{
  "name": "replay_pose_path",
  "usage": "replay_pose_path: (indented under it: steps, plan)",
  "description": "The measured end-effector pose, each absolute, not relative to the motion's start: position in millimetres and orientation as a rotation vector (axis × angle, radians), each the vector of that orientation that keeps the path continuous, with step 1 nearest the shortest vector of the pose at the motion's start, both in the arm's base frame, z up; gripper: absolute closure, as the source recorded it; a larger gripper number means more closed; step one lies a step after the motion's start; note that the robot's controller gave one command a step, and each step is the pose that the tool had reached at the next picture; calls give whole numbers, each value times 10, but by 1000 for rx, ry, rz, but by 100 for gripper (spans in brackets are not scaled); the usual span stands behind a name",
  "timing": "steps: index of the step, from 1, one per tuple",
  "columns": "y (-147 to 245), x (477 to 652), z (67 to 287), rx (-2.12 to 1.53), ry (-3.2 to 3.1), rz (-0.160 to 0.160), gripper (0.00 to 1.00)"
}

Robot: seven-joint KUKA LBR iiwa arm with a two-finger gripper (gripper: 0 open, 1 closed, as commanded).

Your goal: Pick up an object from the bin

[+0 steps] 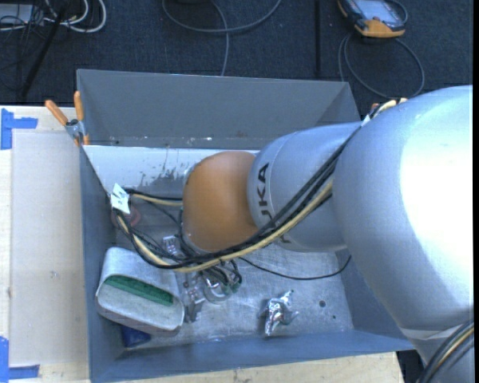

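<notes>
Grey metal bin [223,118] sits mid-frame, and the arm [319,190] reaches into its lower centre. A white, green-topped sponge [140,300] lies lower left, just beside the hand [196,295]. Whether the hand is open, I cannot tell. Seemingly the grasp step; next calls for closing, then lifting.

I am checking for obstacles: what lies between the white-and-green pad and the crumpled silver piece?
In the camera view, the tool stands next to the pad; from there to the silver piece the bin floor is bare.
</notes>
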State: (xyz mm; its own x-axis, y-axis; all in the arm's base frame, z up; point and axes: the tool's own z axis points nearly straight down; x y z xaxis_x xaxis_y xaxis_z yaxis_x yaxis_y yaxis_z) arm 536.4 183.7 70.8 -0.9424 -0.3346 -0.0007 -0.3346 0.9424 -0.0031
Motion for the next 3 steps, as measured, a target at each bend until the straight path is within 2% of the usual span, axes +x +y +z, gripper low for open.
replay_pose_path:
  steps: [1,2,3]
  plan:
    - [2416,5527,747,-611,3083,-20,0]
    - [2420,5882,706,-1312,2853,-1,0]
    - [2412,5890,722,-1306,2856,-2,100]
